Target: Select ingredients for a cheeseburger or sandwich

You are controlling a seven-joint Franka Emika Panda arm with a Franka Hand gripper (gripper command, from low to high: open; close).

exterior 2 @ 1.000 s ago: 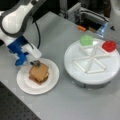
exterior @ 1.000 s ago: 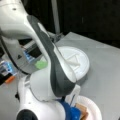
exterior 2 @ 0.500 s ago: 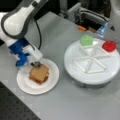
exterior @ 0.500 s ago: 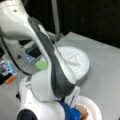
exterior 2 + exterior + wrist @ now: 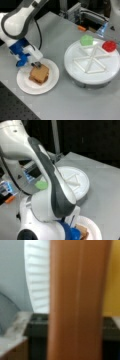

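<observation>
Wrist view: your gripper is closed on the top toast slice (image 5: 77,302), which fills the frame edge-on with yellow cheese (image 5: 113,277) behind it.

You see the gripper (image 5: 37,64) at the stack's (image 5: 39,74) upper-left corner on the paper plate (image 5: 51,81) in a front view. Farther off, the divided white tray (image 5: 91,72) carries green lettuce (image 5: 86,40) and a red disc (image 5: 109,46) in separate sections at its far rim.

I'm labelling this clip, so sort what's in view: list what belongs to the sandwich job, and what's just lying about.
Job:
- stack topped by a brown square toast slice on the white paper plate
- tool at the stack's top edge
- green lettuce piece
- red disc
- white round divided tray

Lying about:
- small orange object
- grey equipment behind
</observation>
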